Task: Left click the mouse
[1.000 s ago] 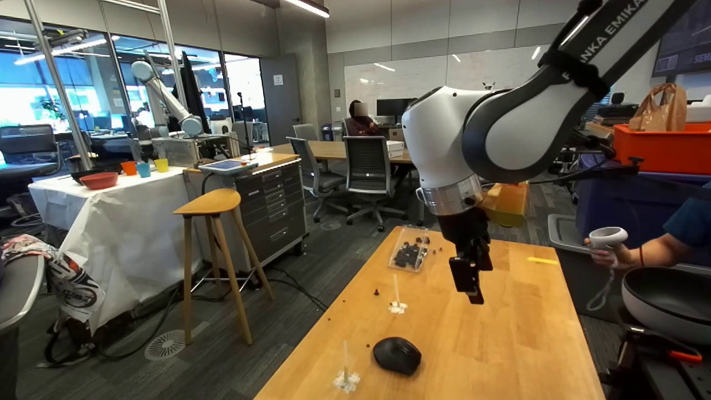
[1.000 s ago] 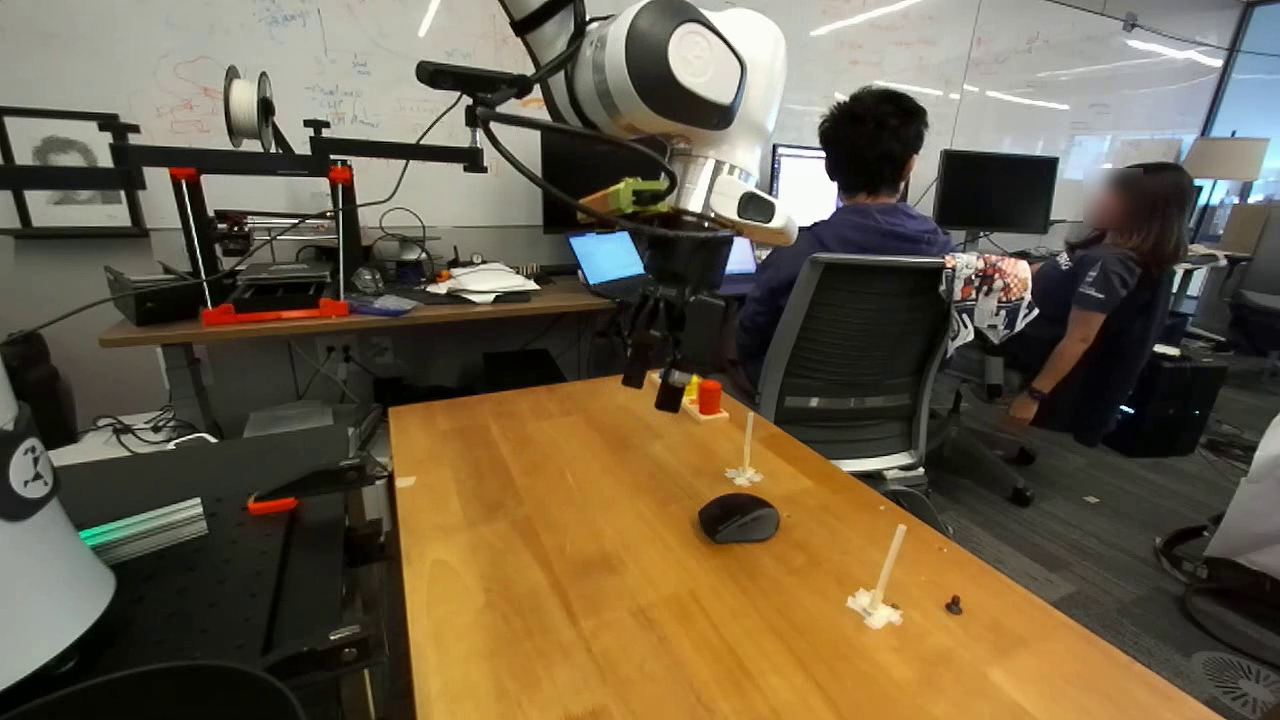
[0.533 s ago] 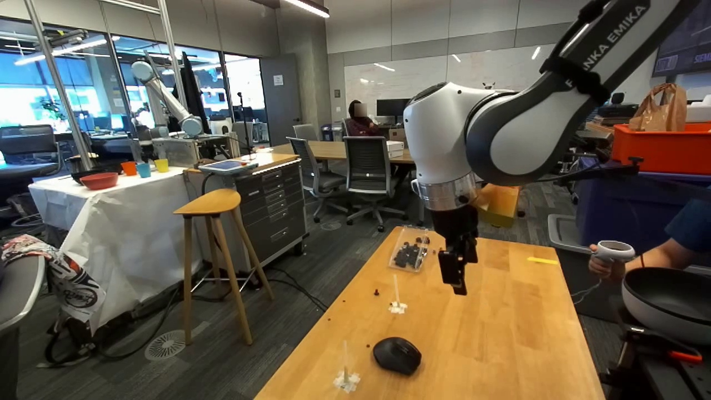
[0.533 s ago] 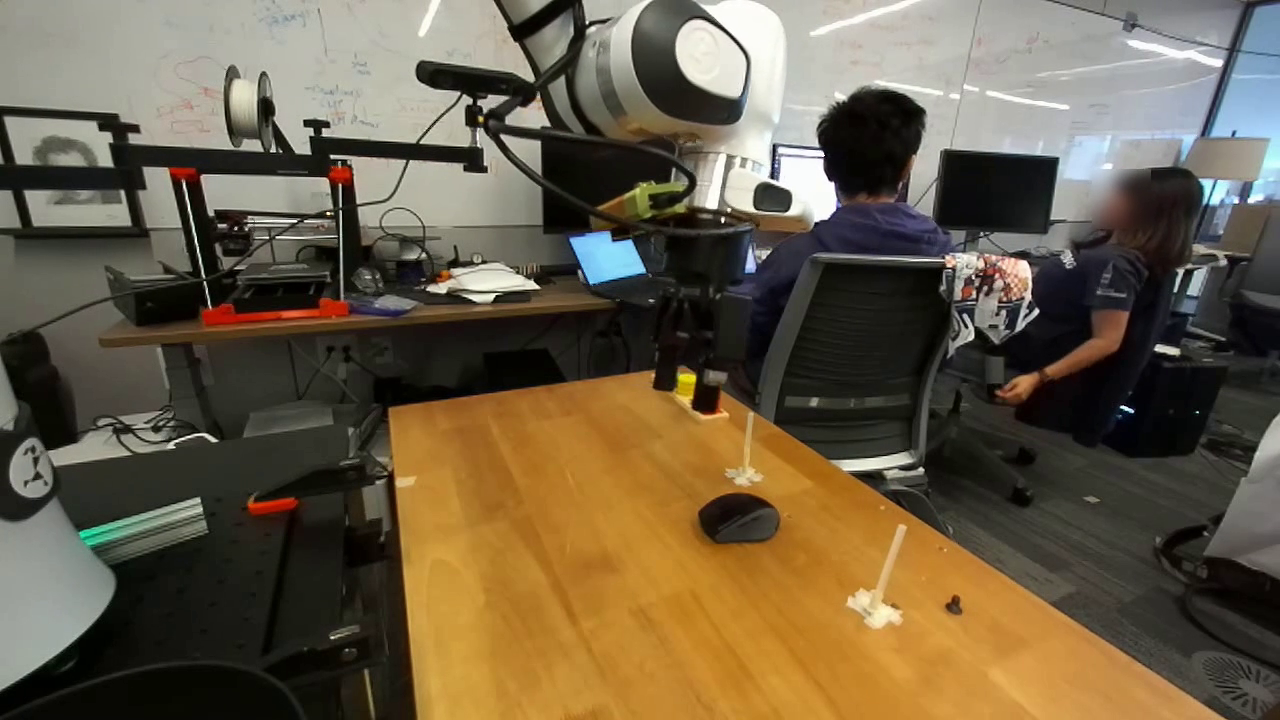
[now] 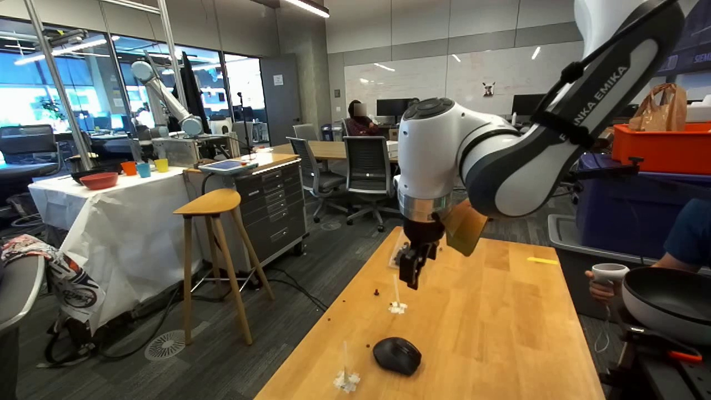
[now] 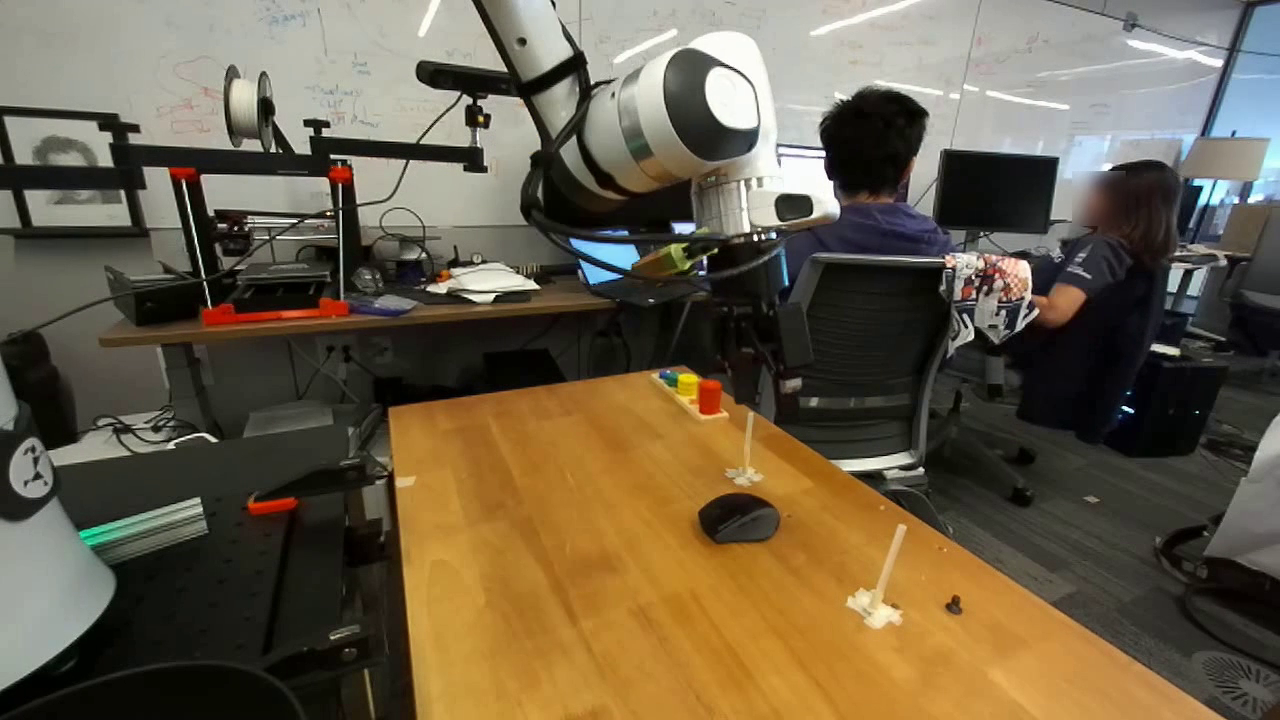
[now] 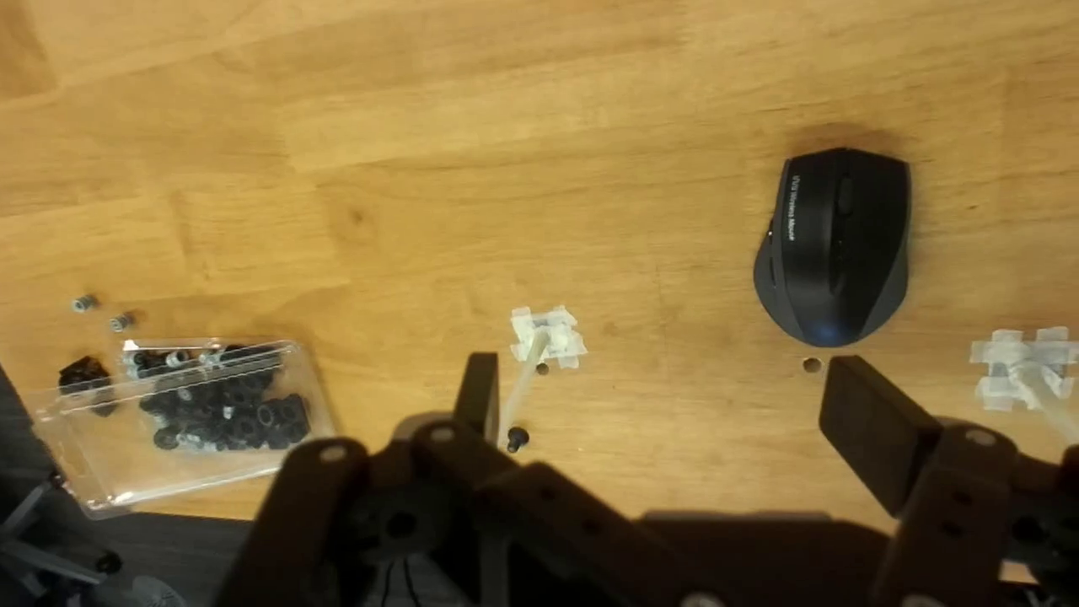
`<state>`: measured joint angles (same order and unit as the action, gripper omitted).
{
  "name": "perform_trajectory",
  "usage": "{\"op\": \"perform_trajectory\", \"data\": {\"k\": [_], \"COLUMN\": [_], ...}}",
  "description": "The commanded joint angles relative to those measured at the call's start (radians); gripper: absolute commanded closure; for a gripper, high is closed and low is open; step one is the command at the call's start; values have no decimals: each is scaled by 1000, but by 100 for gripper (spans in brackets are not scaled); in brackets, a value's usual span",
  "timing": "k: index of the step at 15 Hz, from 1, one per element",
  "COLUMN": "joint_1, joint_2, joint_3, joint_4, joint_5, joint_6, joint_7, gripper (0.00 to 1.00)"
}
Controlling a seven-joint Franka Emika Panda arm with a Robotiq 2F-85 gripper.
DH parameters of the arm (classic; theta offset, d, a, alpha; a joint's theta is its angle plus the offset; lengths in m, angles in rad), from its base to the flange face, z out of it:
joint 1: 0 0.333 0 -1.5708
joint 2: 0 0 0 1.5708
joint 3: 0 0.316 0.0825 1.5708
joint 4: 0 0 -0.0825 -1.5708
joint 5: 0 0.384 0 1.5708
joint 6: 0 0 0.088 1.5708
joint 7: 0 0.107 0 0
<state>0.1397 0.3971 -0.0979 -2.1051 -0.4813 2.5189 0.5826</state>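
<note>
The black mouse (image 5: 396,356) lies on the wooden table in both exterior views, also here (image 6: 738,518). In the wrist view the mouse (image 7: 830,253) sits at the upper right, its scroll wheel end pointing up. My gripper (image 5: 417,276) hangs above the table, farther back than the mouse in this exterior view, and apart from it. In the other viewpoint the gripper (image 6: 767,400) hangs near the table's long edge. In the wrist view the gripper (image 7: 665,378) is open with nothing between its fingers; the mouse lies beyond the right fingertip.
Two thin upright pegs, one here (image 6: 887,567) and one here (image 6: 748,440), are taped near the table's edge. A clear box (image 7: 126,493) of dark bits lies at the table's edge. A small dark screw (image 7: 518,437) and a coloured block toy (image 6: 709,397) also lie there.
The arm and gripper have moved sideways over the table, toward the long edge with the pegs, and the gripper has turned and tilted somewhat. The mouse has not moved.
</note>
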Motion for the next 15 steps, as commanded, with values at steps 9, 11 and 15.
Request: {"op": "perform_trajectory", "data": {"k": [9,11,15], "joint_1": [86,94,109], "joint_2": [212,244,302], "joint_3": [-24,-31,-36], "joint_4": [126,151,196], "joint_5": [106,106,110], "joint_6": [45,41,32], "joint_7": [16,16,8], "gripper": [95,100,98]}}
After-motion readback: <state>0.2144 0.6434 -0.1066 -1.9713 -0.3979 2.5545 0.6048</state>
